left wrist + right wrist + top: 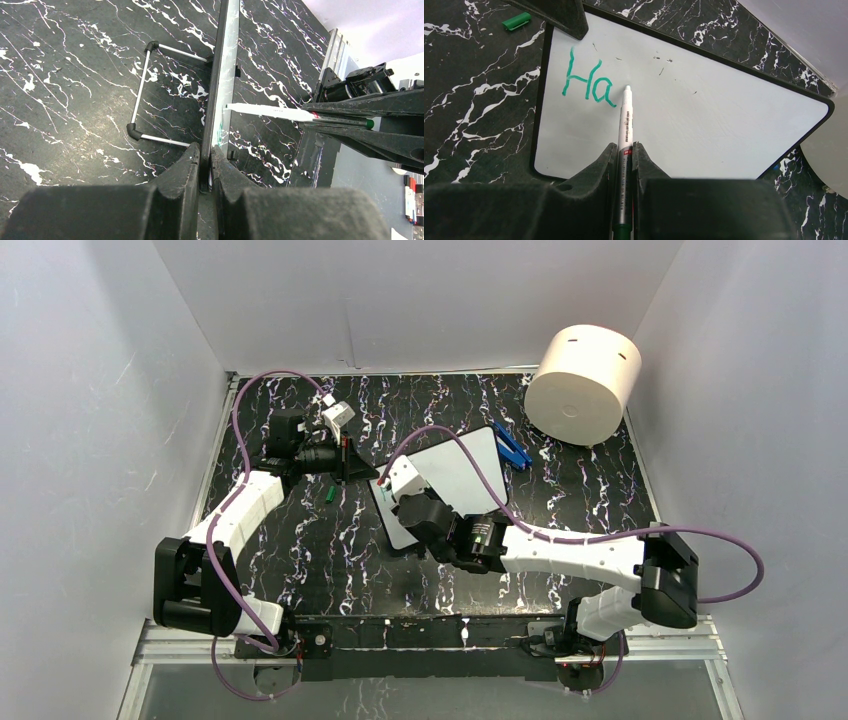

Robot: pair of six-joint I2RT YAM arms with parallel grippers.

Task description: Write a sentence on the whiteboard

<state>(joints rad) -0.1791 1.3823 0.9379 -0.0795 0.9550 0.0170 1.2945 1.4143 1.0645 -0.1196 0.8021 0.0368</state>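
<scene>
The whiteboard is propped up at a slant, and the sentence on it reads only "Ha" in teal-green. My right gripper is shut on a white-and-grey marker, whose tip rests against the board just right of the "a". My left gripper is shut on the whiteboard at its edge, seen edge-on, with the marker crossing in from the right. From above, the left gripper holds the whiteboard at its left corner, and the right gripper hovers over that same end.
A green marker cap lies on the black marbled table left of the board, seen from above as the cap. The board's wire stand juts out behind it. A big cream cylinder and a blue object sit at the back right.
</scene>
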